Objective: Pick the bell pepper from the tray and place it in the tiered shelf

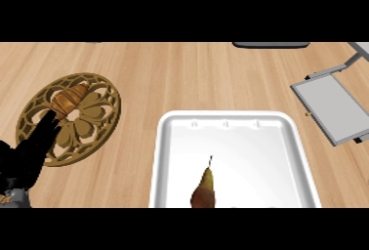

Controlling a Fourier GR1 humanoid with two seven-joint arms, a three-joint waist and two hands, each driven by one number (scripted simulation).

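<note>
A white tray (234, 122) lies on the wooden counter at the lower middle. Inside it, near the front edge, lies an elongated olive-and-brown pepper (205, 188) with a thin dark stem pointing away from me; its lower end is cut off by the view's edge. The grey tiered shelf (333, 107) stands at the right, one flat shelf plate showing with a metal post behind it. My left hand (25, 156) rests open at the lower left edge, fingers up, far from the tray. My right hand does not show.
A round carved wooden plate (90, 117) lies at the left with a croissant (69, 99) on its far side; my left fingers overlap its near rim. A dark grey object (270, 44) sits at the back edge.
</note>
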